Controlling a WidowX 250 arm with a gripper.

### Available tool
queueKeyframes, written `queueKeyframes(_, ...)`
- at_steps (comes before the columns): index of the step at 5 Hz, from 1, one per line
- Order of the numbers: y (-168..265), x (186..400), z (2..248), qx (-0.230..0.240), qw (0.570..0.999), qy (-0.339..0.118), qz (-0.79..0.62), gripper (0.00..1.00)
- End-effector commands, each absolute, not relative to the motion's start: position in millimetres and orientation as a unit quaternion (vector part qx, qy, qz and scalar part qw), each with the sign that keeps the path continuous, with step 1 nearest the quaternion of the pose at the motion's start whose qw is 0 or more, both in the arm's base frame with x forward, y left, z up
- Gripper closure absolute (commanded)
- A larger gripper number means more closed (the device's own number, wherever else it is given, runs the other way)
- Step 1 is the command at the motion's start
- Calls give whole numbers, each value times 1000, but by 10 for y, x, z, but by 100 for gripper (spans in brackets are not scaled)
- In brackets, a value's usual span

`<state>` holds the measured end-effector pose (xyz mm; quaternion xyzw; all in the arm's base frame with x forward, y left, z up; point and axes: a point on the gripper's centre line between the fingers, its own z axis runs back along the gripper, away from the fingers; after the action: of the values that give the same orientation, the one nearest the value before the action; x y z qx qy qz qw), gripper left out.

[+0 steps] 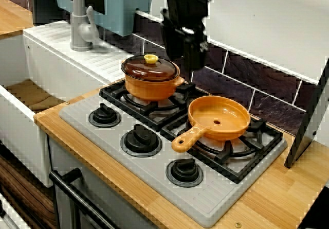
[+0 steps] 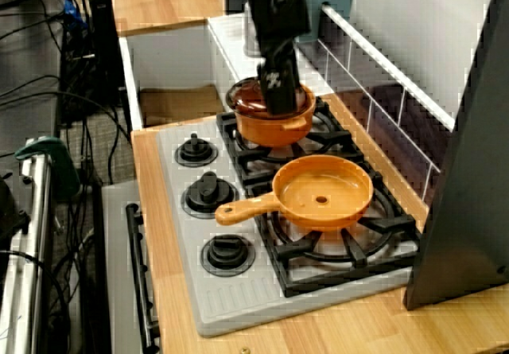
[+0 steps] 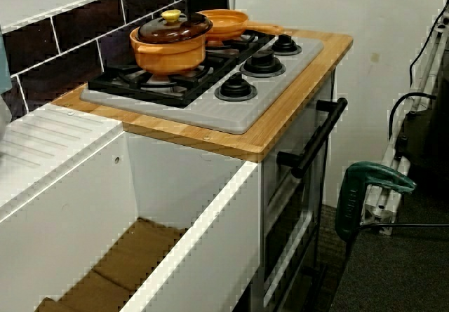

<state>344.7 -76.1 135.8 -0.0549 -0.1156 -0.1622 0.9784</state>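
Two orange pieces of cookware sit on a grey two-burner stove (image 1: 159, 175). One is a pot (image 1: 151, 87) on the far left grate (image 1: 154, 109), and the other is a frying pan (image 1: 218, 117) on the near right grate (image 1: 241, 152). Three black control knobs (image 1: 105, 116) (image 1: 140, 139) (image 1: 185, 171) line the near edge of the stove, which is set into a wooden counter (image 1: 288, 193).

One black gripper (image 1: 185, 54) hangs over the far side of the pot in the view across the stove. In the view along the counter, the gripper (image 2: 280, 99) shows in front of the pot's rim. Its dark fingers merge with the dark tiles and the lid, but they are spread wide. Nothing shows in its grasp. The view from the sink side shows the lid bare, with the dark gripper partly in view behind it, so the gripper hangs clear of the lid.

The pot is round and glossy orange, with a small side handle facing the pan. It stands upright and is closed by one dark brown see-through lid (image 1: 149, 69). A single yellow knob (image 1: 150, 58) tops the lid. The empty pan lies level, with a small hole at its centre and its handle pointing toward the middle control knob.

To the left, one grey faucet (image 1: 79, 23) stands behind a white sink (image 3: 196, 207). A black oven handle (image 3: 316, 140) runs below the counter, and one green clamp (image 3: 365, 193) is fixed to a stand near the oven.
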Motion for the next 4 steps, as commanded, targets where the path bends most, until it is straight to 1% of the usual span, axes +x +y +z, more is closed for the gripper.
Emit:
queueKeyframes(1, -998, 3343, 1529, -51, 980, -145, -124, 0)
queueKeyframes(3, -1161, 3242, 1431, -71, 986, -107, -108, 0)
queueKeyframes(4, -1210, 3206, 1449, -77, 986, -92, -113, 0)
